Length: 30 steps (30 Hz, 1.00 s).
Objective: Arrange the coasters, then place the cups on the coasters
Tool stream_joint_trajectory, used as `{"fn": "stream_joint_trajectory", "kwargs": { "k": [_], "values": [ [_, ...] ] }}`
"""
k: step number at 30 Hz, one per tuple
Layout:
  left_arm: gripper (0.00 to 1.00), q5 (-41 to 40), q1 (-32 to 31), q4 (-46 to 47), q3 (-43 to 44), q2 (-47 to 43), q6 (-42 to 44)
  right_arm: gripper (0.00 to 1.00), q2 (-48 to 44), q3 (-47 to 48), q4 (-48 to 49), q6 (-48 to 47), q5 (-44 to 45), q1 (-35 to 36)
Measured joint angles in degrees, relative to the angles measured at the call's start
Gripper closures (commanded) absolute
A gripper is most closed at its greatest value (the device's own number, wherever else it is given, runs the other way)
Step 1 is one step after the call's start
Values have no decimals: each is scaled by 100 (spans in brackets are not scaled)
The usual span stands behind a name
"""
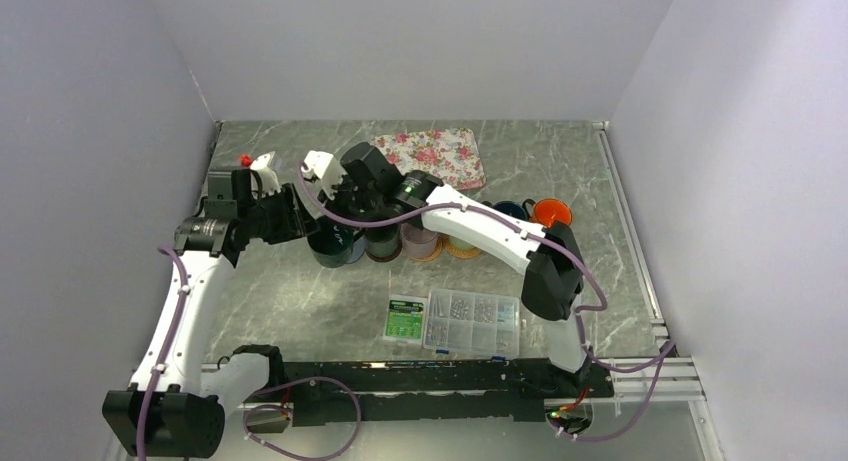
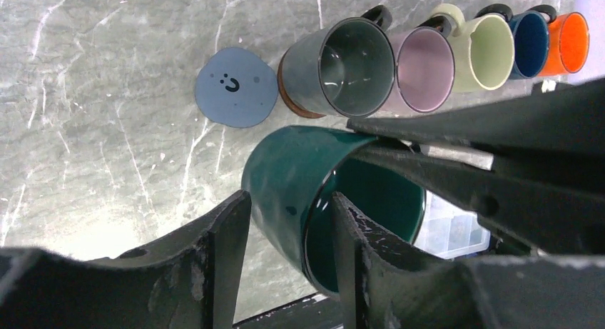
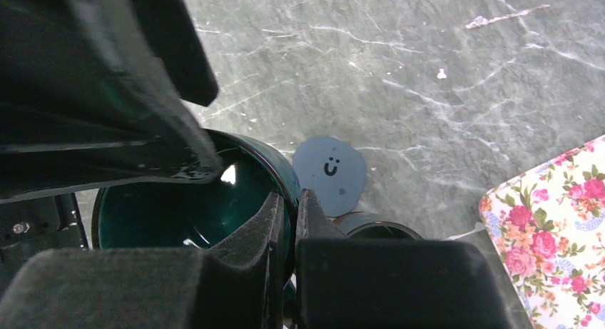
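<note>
Clamping the dark teal cup (image 2: 285, 186) rim are right fingers (image 3: 250, 243); left fingers (image 2: 228, 250) straddle its wall, parted.

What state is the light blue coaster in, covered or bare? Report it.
Bare. The light blue coaster shows its whole smiley face; the dark teal cup is beside it, rim pinched by the right hand.

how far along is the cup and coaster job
Nearly done. Five cups stand in a row, a brown coaster showing under the end one. In hand: the dark teal cup, pinched at the rim by the right fingers, left fingers around its wall. Left: set it on the bare light blue coaster.
</note>
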Motion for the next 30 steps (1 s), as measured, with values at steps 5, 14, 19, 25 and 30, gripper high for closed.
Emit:
{"fn": "stream_joint_trajectory", "kwargs": {
  "k": [5,14,19,25,30],
  "values": [
    [57,-48,0,63,-85,74,44,100,0,0,-2,-24,109,118],
    [60,-17,-28,107,-149,103,118,100,2,0,-9,-70,260,144],
    [60,-22,-33,96,-162,149,212,100,7,0,-11,-92,262,146],
    [63,-101,-138,55,-162,302,295,100,55,11,-11,-105,264,146],
    [77,-254,-315,-9,-162,507,350,100,109,15,-39,-103,297,144]
  ]
}}
